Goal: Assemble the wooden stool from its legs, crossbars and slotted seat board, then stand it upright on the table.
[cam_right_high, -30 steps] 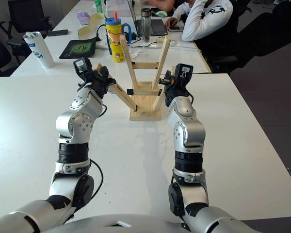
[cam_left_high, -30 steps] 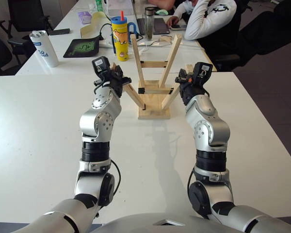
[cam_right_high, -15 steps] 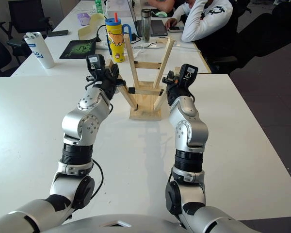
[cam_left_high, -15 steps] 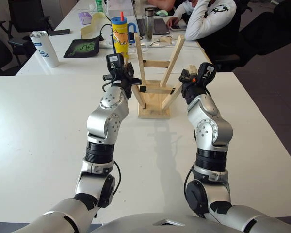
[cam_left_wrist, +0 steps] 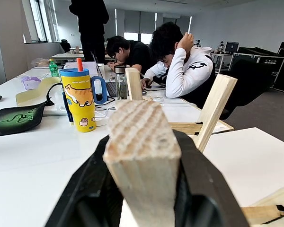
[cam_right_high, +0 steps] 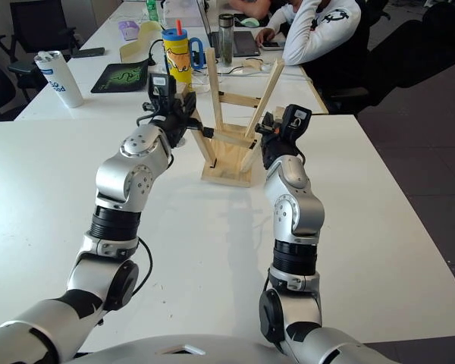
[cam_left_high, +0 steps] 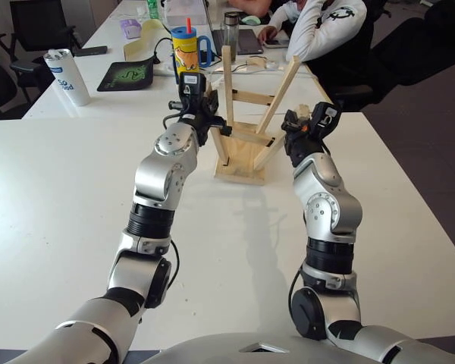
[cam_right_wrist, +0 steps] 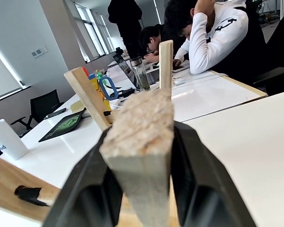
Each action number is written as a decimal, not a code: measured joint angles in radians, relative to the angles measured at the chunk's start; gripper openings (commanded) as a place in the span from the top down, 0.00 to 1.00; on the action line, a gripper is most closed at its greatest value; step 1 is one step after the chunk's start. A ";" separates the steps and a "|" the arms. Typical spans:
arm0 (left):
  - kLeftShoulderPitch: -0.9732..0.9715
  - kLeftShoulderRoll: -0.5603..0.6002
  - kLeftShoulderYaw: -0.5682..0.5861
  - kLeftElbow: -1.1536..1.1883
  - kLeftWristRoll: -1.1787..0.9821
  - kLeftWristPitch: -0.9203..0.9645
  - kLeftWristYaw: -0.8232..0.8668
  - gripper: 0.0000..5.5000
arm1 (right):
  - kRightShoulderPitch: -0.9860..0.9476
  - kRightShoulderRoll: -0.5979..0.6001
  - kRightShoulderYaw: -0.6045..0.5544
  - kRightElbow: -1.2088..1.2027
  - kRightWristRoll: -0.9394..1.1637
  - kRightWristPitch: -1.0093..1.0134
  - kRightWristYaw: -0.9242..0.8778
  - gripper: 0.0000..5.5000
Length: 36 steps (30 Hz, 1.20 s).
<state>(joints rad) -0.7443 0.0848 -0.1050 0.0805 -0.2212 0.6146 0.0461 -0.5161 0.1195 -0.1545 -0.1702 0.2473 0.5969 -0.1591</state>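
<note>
The wooden stool (cam_left_high: 241, 168) lies upside down near the far edge of the white table, its seat board flat on the top. Two far legs (cam_left_high: 227, 76) point up, joined by a crossbar (cam_left_high: 252, 98). My left gripper (cam_left_high: 199, 115) is shut on the end of the near left leg (cam_left_wrist: 142, 142). Black fingers (cam_left_wrist: 206, 189) press both sides of that leg. On the near right leg (cam_right_wrist: 142, 125), at its end, my right gripper (cam_left_high: 299, 130) is shut. Both near legs slant outward from the seat board.
Behind the stool, on the adjoining table, stand a yellow cup (cam_left_high: 186, 49), a dark bottle (cam_left_high: 232, 30) and a white tumbler (cam_left_high: 63, 76), beside a black mat (cam_left_high: 129, 73). Bare white tabletop (cam_left_high: 61, 197) spreads to the left, right and front.
My left gripper has swung right and forward with its leg, bringing that leg from a wide splay closer to the stool. The whole stool has turned slightly. The right gripper shifted little.
</note>
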 measured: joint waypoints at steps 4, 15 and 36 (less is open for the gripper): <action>0.003 0.040 -0.028 0.000 0.006 -0.014 -0.051 0.78 | 0.004 -0.008 0.013 0.006 -0.011 -0.014 0.000 0.79; 0.014 0.062 -0.047 0.011 0.006 -0.059 -0.062 0.77 | 0.004 -0.035 0.050 0.015 -0.047 -0.020 0.000 0.79; 0.077 0.062 0.053 -0.112 -0.107 0.059 -0.043 0.77 | -0.076 -0.045 0.056 0.017 -0.023 0.128 0.009 0.79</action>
<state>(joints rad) -0.6674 0.1470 -0.0515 -0.0316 -0.3285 0.6735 0.0027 -0.5919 0.0750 -0.0984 -0.1533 0.2240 0.7254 -0.1501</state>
